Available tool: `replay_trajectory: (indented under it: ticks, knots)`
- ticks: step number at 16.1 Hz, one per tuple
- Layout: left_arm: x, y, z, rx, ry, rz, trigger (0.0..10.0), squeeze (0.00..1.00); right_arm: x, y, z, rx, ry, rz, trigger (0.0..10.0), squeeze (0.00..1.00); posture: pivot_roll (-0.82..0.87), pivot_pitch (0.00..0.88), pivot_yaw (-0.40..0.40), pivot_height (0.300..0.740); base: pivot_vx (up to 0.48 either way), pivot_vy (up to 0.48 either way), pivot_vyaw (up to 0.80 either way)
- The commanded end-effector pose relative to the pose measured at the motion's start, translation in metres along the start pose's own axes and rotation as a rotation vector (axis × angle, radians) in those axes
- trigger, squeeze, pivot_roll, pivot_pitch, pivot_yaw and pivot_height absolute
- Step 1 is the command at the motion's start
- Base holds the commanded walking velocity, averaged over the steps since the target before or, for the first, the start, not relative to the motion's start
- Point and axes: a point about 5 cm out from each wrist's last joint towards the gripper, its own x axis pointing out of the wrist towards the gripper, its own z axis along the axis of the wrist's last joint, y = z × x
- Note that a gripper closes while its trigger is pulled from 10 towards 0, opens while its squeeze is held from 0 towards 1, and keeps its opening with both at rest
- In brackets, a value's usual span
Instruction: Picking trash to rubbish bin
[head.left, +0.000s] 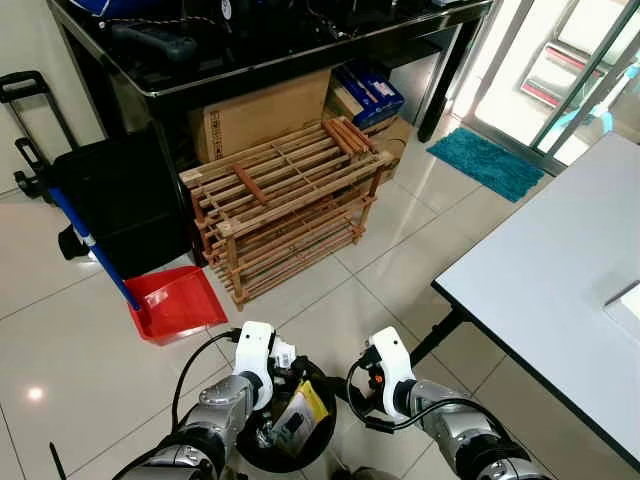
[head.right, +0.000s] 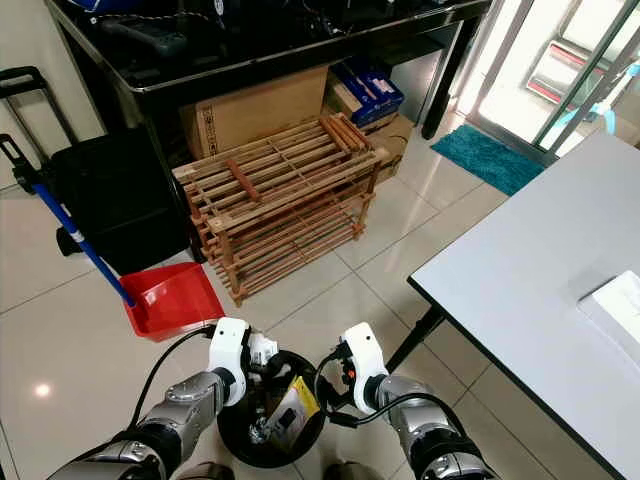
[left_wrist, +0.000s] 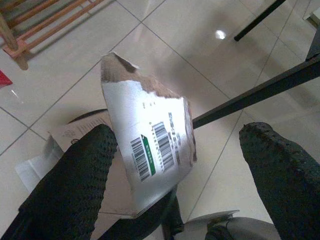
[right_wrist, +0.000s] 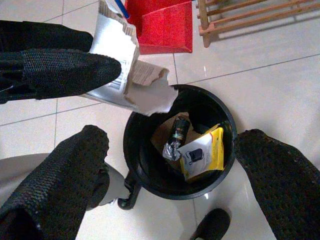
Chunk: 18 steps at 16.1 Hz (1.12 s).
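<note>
Over the black rubbish bin (right_wrist: 150, 150), your left gripper (left_wrist: 175, 170) has its jaws spread, the torn silver packet (left_wrist: 147, 145) merely leaning against one finger near the rim. It could slide outside onto the tiles. Your right gripper (right_wrist: 170, 165) hovers spread.

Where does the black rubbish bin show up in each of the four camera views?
Left eye: the bin sits at bottom centre, between the two arms.
Right eye: bottom centre.
Left wrist: a dark rim behind the torn silver packet.
Right wrist: centre, open, with trash inside.
Shared landmark: the wooden rack.
</note>
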Motion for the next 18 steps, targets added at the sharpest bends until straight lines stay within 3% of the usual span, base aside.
replay_trajectory:
  ticks: [1,5,6,7,8,9,12,17,18]
  knots:
    - [-0.001,-0.002,-0.007,-0.002,0.025,0.001,10.0,1.00,-0.002,-0.002,-0.002,0.010,0.004,-0.004,10.0,0.00,-0.03,0.114,-0.101,0.740,0.000,0.000,0.00]
    - [-0.001,-0.002,-0.007,-0.001,0.025,0.001,10.0,1.00,-0.002,-0.002,-0.002,0.010,0.004,-0.004,10.0,0.00,-0.03,0.112,-0.100,0.740,0.000,0.000,0.00]
    - [-0.005,-0.006,-0.040,0.164,0.326,-0.027,10.0,1.00,-0.001,0.000,-0.001,0.007,0.001,0.003,10.0,0.00,-0.02,0.114,-0.095,0.740,0.000,0.000,0.00]
    - [-0.005,-0.006,-0.040,0.164,0.326,-0.027,10.0,1.00,-0.001,0.000,-0.001,0.007,0.001,0.003,10.0,0.00,-0.02,0.114,-0.095,0.740,0.000,0.000,0.00]
    - [-0.006,-0.006,-0.044,0.220,0.365,-0.028,10.0,1.00,-0.001,0.000,-0.001,0.007,0.000,0.003,10.0,0.00,-0.02,0.113,-0.095,0.740,0.000,0.000,0.00]
    - [-0.005,-0.008,-0.040,0.232,0.350,-0.037,10.0,0.00,-0.001,0.000,-0.001,0.006,0.001,0.004,10.0,0.00,-0.02,0.112,-0.094,0.740,0.000,0.000,0.00]
    - [-0.004,-0.006,-0.036,0.219,0.322,-0.004,10.0,0.00,0.000,0.000,-0.001,0.004,0.000,0.001,10.0,0.00,-0.02,0.112,-0.093,0.740,0.000,0.000,0.00]
    - [-0.011,0.022,-0.031,0.247,0.285,0.185,10.0,0.00,-0.004,-0.012,0.004,0.004,-0.035,-0.145,10.0,0.00,-0.02,0.108,-0.089,0.740,0.000,0.000,0.00]
    - [-0.015,0.032,-0.031,0.297,0.274,0.244,10.0,0.00,-0.007,-0.020,0.005,-0.001,-0.041,-0.227,10.0,0.00,-0.01,0.109,-0.088,0.740,0.000,0.000,0.00]
